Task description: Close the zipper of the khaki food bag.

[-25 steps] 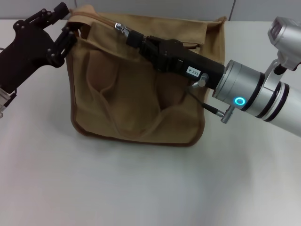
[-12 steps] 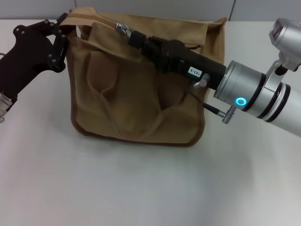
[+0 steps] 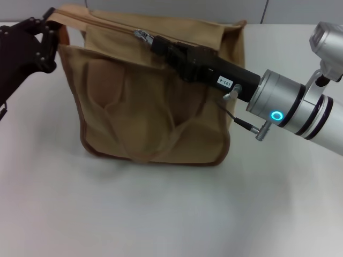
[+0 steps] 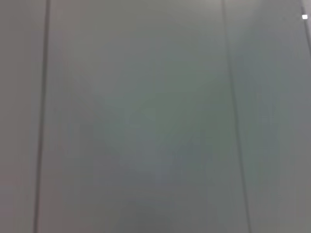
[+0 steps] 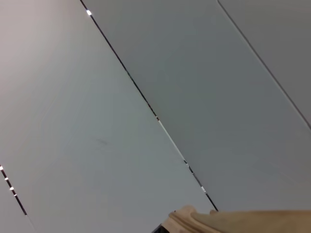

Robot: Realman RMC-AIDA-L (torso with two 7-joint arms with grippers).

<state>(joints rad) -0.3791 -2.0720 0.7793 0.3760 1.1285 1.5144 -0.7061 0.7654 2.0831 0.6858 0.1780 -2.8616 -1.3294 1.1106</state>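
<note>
Khaki food bag (image 3: 155, 107): stands upright on the white surface (image 3: 161, 214), filling the upper left and middle of the head view; brown piping runs along its bottom edge, and 1 looped handle hangs down across its front pockets.
Zipper (image 3: 107, 27): tan track along the bag's top edge, running from the upper left corner of the frame toward the centre; its silver pull tab (image 3: 142, 35) sits at upper centre, a little left of the middle of the bag's top.
Right gripper (image 3: 150, 40): reaches in from the right side of the frame, slanting up and left across the bag's top; its tip is pressed together on the pull tab, pinching it.
Right arm (image 3: 289, 107): silver cylinder with a lit blue ring, at the right edge of the frame, to the right of the bag.
Left gripper (image 3: 45, 32): black, at the upper left corner of the frame, touching the bag's left top corner; it is pinching the corner.
Left wrist view: only a plain grey panel with thin dark seams.
Right wrist view: grey panels crossed by dark seams, with a sliver of tan bag fabric (image 5: 233, 221) at the lower edge.
</note>
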